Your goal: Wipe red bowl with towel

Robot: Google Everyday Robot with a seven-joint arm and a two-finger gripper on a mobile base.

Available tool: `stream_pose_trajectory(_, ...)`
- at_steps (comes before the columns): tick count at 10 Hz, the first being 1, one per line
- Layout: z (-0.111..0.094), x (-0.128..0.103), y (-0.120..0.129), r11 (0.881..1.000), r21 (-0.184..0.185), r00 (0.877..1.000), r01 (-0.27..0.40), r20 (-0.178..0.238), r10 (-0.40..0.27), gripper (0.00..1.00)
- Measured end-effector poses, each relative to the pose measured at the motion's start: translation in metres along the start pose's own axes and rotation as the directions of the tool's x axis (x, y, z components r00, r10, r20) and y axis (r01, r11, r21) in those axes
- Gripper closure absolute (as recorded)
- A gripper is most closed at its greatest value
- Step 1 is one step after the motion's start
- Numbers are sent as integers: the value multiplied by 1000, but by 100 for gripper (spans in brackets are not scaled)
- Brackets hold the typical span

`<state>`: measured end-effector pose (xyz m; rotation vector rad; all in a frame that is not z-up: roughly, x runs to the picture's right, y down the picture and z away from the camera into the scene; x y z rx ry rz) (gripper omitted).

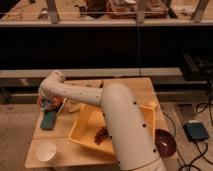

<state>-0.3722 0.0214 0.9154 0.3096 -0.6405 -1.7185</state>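
At the wooden table's [75,155] left edge, the gripper [48,103] presses a small blue-grey towel [47,104] into the small orange-red bowl [56,104], just above a teal-green sponge block [48,120]; finger position cannot be told.

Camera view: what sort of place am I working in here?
Probably a lab or workshop test area, not a home kitchen. A small wooden table holds a yellow tub and a white cup, cables run over the floor, and railings stand behind. The pincer is over the red bowl at the table's left.
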Motion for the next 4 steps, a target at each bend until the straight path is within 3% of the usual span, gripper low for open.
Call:
stream_pose_trajectory(3,-27,23,52,994,-74,994,-78,-80,72,100)
stream_pose_trajectory(4,-26,31,57,993,-82,993,-84,-94,77,100)
